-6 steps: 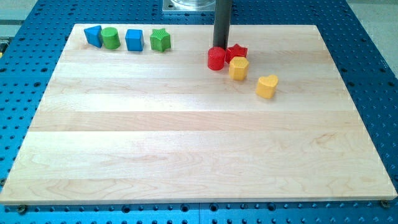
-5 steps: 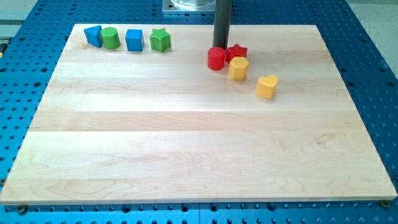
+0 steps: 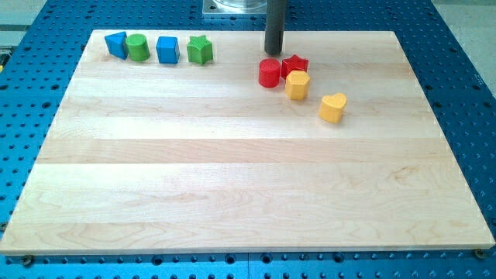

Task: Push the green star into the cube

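One tip (image 3: 273, 53) moved clear of red cylinder (image 3: 269, 73)

A robotics lab bench: a wooden board (image 3: 232, 170) sits on a blue perforated metal table (image 3: 465, 93).

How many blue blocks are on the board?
2, both in the row at the view's top left: a blue block at the row's left end, and a blue cube beside the green star. None looks hidden.

Single high view over whole board (image 3: 248, 178)
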Motion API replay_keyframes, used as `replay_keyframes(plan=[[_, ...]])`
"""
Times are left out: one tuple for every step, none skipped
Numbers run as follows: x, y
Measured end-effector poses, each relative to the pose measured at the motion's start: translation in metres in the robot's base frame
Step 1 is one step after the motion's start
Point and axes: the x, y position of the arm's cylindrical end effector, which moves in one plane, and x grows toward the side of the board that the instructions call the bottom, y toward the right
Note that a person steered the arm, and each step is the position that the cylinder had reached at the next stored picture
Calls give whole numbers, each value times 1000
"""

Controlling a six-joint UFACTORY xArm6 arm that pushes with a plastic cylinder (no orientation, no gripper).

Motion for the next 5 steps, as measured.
replay_keyframes(plan=[[-8, 0], [-9, 0], [-9, -6], [-9, -47], [-9, -68]])
